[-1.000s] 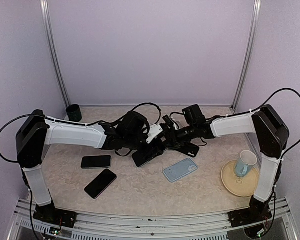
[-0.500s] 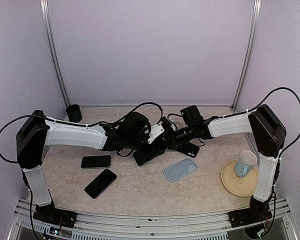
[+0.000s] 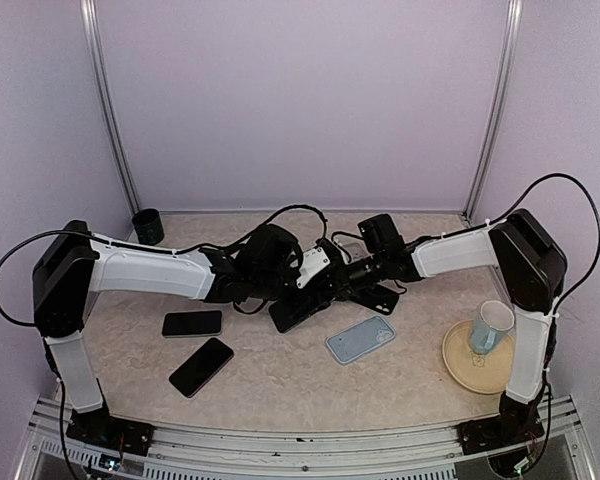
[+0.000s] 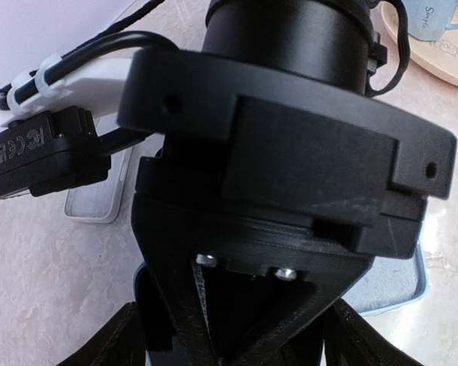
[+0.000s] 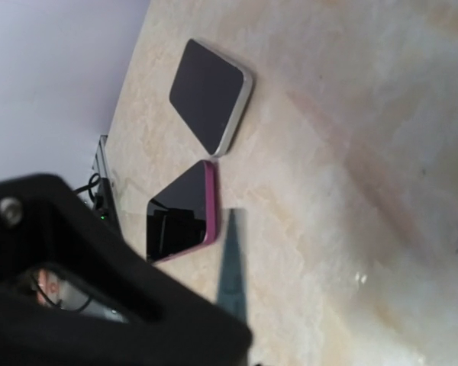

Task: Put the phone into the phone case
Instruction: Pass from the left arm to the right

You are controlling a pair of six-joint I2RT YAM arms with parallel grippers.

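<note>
A dark phone [image 3: 292,314] with a pale blue rim [image 4: 137,273] hangs tilted over the table's middle, between both arms. My left gripper [image 3: 286,292] spans its width, one finger [image 4: 126,339] on each side, and is shut on it. The right gripper [image 3: 327,286] comes in from the right and is shut on the phone's thin edge, seen edge-on as a blue-grey strip [image 5: 233,263]. In the left wrist view the right wrist hides most of the phone. The light blue phone case [image 3: 360,340] lies flat on the table, just right of the phone and nearer the front.
Two other phones lie at the front left, one silver-rimmed [image 3: 192,323] and one pink-rimmed [image 3: 201,366]. A mug [image 3: 493,325] stands on a plate [image 3: 458,368] at the right. A dark cup [image 3: 148,225] sits at the back left. A pale flat case [image 4: 99,206] lies beyond the grippers.
The right gripper has closed from open onto the phone's edge, and its arm has edged a little left. The left gripper has kept its hold and place.
</note>
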